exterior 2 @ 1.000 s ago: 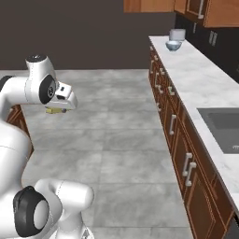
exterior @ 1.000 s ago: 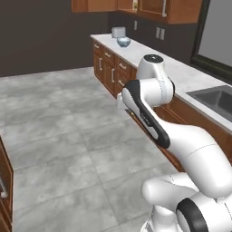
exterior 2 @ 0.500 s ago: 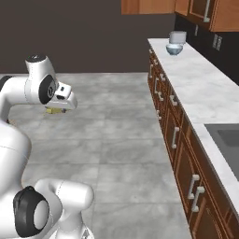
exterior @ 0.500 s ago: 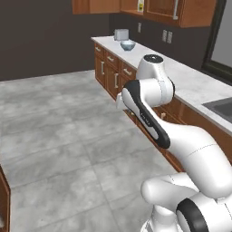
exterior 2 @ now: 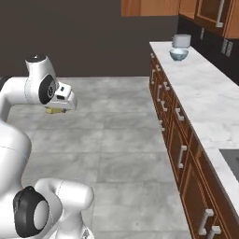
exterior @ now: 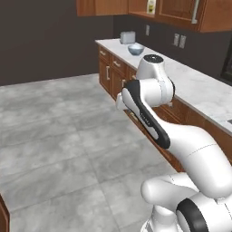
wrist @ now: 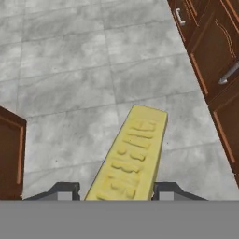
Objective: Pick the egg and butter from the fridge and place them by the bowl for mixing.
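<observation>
My gripper [wrist: 116, 190] is shut on the butter [wrist: 133, 154], a pale-yellow stick that juts forward between the two fingertips over the grey tiled floor. From the right base view the gripper [exterior 2: 58, 105] hangs at the left, well away from the counter, with the butter [exterior 2: 54, 111] showing just under the hand. The light blue-grey bowl [exterior 2: 179, 54] stands at the far end of the marble counter; it also appears behind the arm as the bowl [exterior: 135, 49]. The egg and the fridge are out of view.
A grey toaster-like box [exterior 2: 182, 40] stands just behind the bowl. The marble counter [exterior 2: 200, 93] runs along the right over brown cabinet doors [exterior 2: 175, 135], with a sink corner [exterior 2: 232, 159] near me. A wooden cabinet edge [wrist: 11, 154] is to the left of the hand.
The whole picture has shifted as the base moves, and the bowl and counter now look nearer. The butter stays in the gripper and the arm keeps its pose.
</observation>
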{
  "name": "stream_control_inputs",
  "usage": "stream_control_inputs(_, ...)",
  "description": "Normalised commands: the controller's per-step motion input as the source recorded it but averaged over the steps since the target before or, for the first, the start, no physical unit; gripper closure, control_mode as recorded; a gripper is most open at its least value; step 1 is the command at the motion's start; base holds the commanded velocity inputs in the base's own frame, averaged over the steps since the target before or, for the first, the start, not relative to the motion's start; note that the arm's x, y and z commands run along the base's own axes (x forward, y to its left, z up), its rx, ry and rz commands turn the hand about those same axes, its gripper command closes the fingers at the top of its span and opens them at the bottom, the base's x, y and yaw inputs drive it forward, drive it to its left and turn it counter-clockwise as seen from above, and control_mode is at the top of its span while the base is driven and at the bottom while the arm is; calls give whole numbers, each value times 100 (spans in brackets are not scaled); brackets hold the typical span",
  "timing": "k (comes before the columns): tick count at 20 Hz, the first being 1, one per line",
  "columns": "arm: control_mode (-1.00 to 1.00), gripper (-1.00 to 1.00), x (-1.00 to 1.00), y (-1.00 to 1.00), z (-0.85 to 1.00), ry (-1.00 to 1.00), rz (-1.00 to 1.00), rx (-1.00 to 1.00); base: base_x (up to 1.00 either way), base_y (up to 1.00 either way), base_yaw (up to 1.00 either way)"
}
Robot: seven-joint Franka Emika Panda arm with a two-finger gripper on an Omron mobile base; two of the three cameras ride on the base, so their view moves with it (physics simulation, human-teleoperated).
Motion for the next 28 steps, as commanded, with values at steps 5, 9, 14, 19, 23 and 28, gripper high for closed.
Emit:
stream_control_inputs(5, 100, 100, 0, 0, 0, 0, 0, 0, 85, -7, 0)
stream_control_inputs(9, 100, 100, 0, 0, 0, 0, 0, 0, 82, -6, -2)
stream_control_inputs(14, 100, 100, 0, 0, 0, 0, 0, 0, 76, -6, -3)
stream_control_inputs(19, 100, 100, 0, 0, 0, 0, 0, 0, 72, -5, -6)
stream_control_inputs(23, 100, 100, 0, 0, 0, 0, 0, 0, 73, -5, -2)
stream_control_inputs(28, 100, 100, 0, 0, 0, 0, 0, 0, 74, -4, -2)
